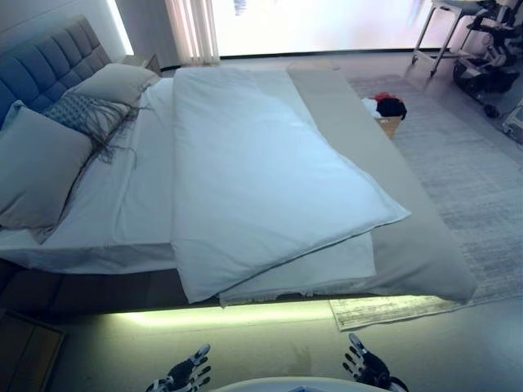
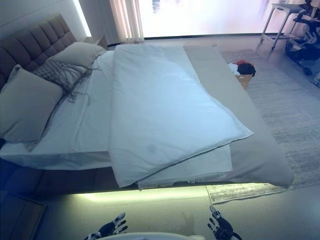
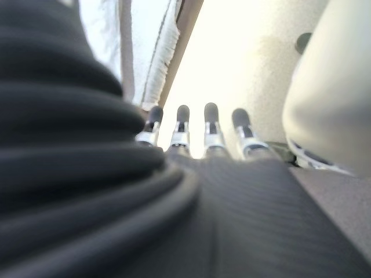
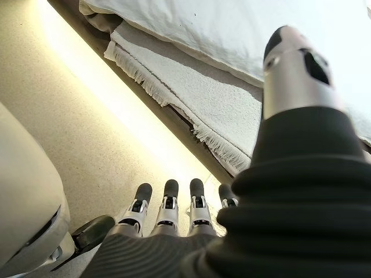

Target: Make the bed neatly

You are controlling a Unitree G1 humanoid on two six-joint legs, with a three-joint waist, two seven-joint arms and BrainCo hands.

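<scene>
Both hands hang low at the near edge, the left hand (image 1: 181, 376) and the right hand (image 1: 365, 366), fingers straight and spread, holding nothing, well short of the bed. Beyond them the wide grey upholstered bed (image 1: 425, 245) carries a white folded duvet (image 1: 261, 180) lying askew down its middle, over a white fringed blanket (image 4: 203, 92). Three grey pillows (image 1: 37, 163) lean against the tufted headboard (image 1: 49, 57). A small wicker basket of clothes (image 1: 387, 113) stands on the grey rug (image 1: 474, 180) just beside the bed's foot.

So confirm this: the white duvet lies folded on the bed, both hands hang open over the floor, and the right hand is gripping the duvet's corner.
Not quite. The right hand grips nothing; the right wrist view shows its fingers straight, clear of the duvet. The left hand is open too.
</scene>
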